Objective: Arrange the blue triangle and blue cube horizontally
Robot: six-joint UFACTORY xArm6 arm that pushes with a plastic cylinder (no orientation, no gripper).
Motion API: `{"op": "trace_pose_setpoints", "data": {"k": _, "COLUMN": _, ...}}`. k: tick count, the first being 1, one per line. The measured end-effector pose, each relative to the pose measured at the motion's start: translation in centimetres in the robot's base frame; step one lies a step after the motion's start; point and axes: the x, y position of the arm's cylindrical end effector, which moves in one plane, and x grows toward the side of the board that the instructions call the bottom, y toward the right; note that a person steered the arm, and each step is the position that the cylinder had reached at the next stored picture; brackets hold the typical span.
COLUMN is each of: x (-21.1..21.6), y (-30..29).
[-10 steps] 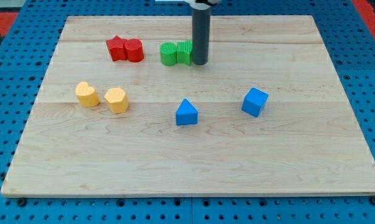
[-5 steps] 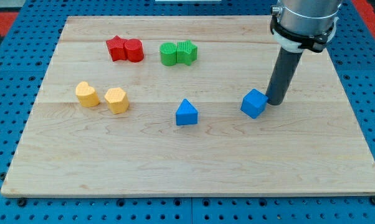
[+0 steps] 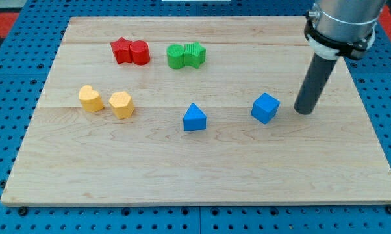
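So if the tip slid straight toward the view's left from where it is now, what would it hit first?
Probably the blue cube, which sits just left of my tip with a small gap. The blue triangle lies further left, slightly lower.

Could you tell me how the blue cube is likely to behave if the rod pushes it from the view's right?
The blue cube sits flat, so it should slide rather than roll. It stands corner-on to my tip, so an off-centre push may spin it. The wooden board looks smooth, so it probably glides easily.
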Motion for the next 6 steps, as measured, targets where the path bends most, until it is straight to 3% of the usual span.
{"op": "trace_pose_setpoints", "data": {"k": 2, "x": 6.0, "y": -4.2}}
{"op": "trace_pose_setpoints", "data": {"k": 3, "x": 6.2, "y": -9.2}}
{"op": "trace_pose_setpoints", "data": {"k": 6, "x": 0.0, "y": -22.2}}
